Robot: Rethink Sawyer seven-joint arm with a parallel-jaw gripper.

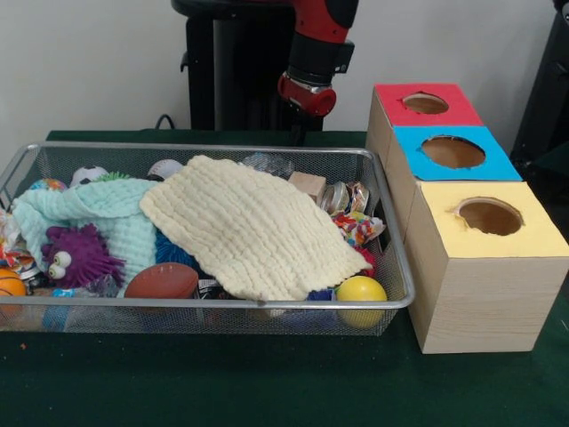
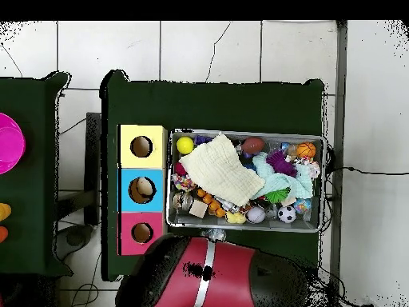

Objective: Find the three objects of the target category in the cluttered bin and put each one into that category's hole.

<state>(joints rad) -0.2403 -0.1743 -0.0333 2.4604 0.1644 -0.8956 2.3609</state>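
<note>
Clutter fills the bin [image 1: 204, 149], which we find on the green table [image 1: 267, 382] just in front of and below the pincer [image 1: 298, 135] in the front view. We cannot tell how that pincer is set or whether it carries anything, since only the red arm [image 1: 313, 53] shows clearly above the bin's far rim. A cream cloth [image 1: 253, 227] lies over the toys, and beside the bin stand the red box [image 1: 425, 105], blue box [image 1: 453, 151] and yellow box [image 1: 489, 233]
</note>
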